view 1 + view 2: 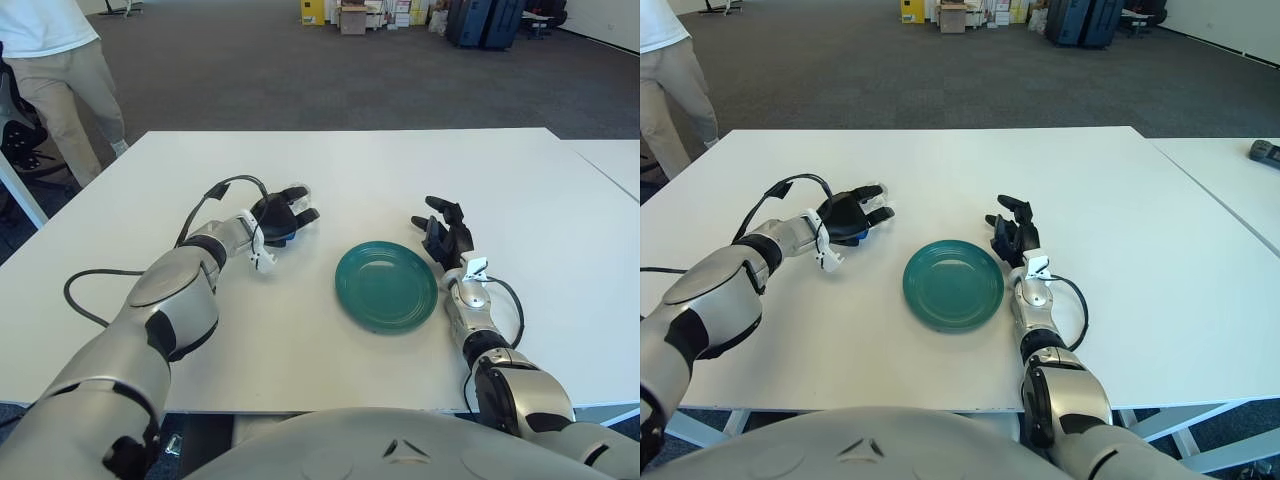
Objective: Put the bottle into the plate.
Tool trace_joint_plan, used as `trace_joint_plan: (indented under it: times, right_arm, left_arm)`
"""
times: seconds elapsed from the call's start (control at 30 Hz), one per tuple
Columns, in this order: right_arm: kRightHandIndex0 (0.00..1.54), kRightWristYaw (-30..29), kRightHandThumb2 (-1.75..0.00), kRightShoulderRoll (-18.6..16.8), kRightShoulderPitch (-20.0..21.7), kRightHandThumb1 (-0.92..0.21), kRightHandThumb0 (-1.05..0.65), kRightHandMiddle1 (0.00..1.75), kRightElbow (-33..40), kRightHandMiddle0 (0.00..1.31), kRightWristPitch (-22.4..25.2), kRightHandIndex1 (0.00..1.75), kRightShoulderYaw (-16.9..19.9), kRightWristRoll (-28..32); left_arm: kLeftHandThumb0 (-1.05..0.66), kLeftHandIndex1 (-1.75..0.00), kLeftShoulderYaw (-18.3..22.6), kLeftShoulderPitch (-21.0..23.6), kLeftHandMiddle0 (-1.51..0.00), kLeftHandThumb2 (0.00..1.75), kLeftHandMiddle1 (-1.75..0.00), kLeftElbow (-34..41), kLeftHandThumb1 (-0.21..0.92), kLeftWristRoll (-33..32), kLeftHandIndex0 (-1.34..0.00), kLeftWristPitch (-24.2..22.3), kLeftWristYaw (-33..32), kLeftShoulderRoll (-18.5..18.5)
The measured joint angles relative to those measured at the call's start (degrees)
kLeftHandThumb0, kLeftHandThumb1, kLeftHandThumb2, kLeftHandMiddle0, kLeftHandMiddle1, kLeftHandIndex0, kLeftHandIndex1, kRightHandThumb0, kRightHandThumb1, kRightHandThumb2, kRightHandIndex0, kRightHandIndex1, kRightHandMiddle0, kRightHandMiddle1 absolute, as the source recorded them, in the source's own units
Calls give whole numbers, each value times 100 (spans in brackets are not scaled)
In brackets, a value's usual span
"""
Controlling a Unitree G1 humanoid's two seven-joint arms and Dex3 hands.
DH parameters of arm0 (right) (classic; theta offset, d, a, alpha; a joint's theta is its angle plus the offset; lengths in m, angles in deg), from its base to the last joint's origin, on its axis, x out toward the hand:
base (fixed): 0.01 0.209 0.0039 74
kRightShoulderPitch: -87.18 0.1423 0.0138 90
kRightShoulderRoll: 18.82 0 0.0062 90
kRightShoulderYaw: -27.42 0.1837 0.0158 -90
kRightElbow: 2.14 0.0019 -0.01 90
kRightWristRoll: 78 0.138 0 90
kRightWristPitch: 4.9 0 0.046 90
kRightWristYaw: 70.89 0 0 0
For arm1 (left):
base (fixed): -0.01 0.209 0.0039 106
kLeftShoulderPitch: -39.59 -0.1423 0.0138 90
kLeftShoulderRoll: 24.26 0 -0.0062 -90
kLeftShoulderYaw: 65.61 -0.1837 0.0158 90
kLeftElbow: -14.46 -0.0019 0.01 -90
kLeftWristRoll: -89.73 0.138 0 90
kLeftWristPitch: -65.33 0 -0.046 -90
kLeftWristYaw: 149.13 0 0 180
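Bottle [287, 236]: small and clear with a blue cap; it lies on the table, left of the plate and apart from it. Only a blue bit and a clear bit of it show, past the dark fingers.
Left hand [281, 215]: it is over the bottle, left of the plate, with the fingers curled down around it. I cannot tell if they really press on the bottle.
Plate [386, 286]: round, dark green, flat on the table, with nothing inside.
Right hand [445, 232]: just beside the right edge of the plate, fingers relaxed and spread, holding nothing.
Table [350, 170]: white; a black cable [214, 191] loops up from the left wrist, left of the plate.
Person [50, 70]: stands on the floor beyond the far left corner of the table, well apart from the plate.
Way to plate: bare table between the bottle and the plate.
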Motion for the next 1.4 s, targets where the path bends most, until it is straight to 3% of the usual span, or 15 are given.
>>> trace_joint_plan:
  times: [0.27,0.57,0.8,1.17,1.2,1.27,1.3,1.4]
  right_arm:
    - [45,-6,-84,-5,-24,-92,-65,100,44,0,0,66,0,0]
    - [45,-19,-82,-23,-78,-92,-63,99,145,0,2,67,-6,0]
    - [47,0,-82,-32,-97,-92,-64,101,184,0,48,70,-5,11]
    - [46,101,-84,-38,-104,-92,-66,101,204,0,67,70,4,22]
    - [46,109,-85,-38,-104,-92,-67,101,205,0,69,70,8,22]
    - [46,134,-86,-38,-106,-92,-68,101,205,0,78,69,15,26]
    - [46,156,-87,-38,-107,-92,-68,102,206,0,80,69,18,30]
    - [45,237,-89,-38,-110,-92,-71,103,208,0,82,69,32,38]
  left_arm:
    - [-58,-82,366,-87,-44,101,-5,18,33,-448,0,192,377,72]
    - [-49,-94,671,-121,-51,105,-9,42,28,-847,0,319,814,144]
    - [-39,-114,953,-187,-32,110,-79,79,28,-1162,0,432,1018,153]
    - [-37,-159,986,-315,-37,108,-131,119,35,-1153,-1,462,846,167]
    - [-10,-164,985,-327,-43,100,-140,117,43,-1149,-2,467,813,167]
    - [14,-169,985,-343,-48,92,-147,107,50,-1137,-4,473,762,165]
    - [19,-170,985,-350,-49,91,-149,101,51,-1137,-4,480,746,164]
    - [6,-173,1007,-376,-56,101,-153,99,50,-1149,-18,503,688,165]
